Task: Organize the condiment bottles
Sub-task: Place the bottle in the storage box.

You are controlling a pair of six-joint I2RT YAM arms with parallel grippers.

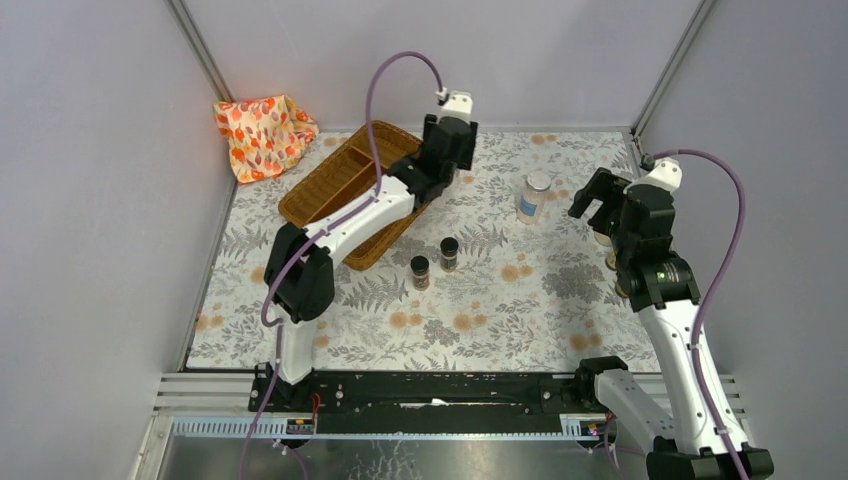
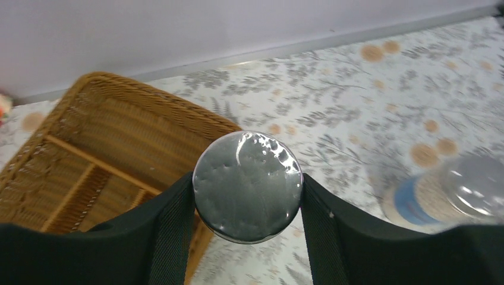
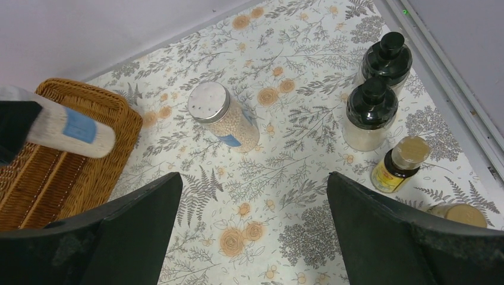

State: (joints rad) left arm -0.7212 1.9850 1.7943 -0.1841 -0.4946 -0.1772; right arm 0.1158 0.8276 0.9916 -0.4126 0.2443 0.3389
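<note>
Holding blue-labelled jar point(image 3: 66, 128), left hand point(image 2: 246, 195); writing illegible.

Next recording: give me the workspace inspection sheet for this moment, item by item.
Surface: floral-print table cover, flat, no spills seen.
Job's things: one silver-lidded jar held up at the edge of the wicker tray; second jar standing mid-table; two short dark jars nearer; two black-capped bottles and a small yellowish bottle at the right edge.
Clutter: orange-patterned cloth in the far left corner.
Tools: left tool shut on the silver-lidded jar; right tool open, holding nothing.
Cables: a purple cable loops off each wrist; no snag seen.
Surroundings: grey walls; nothing else seen.
</note>
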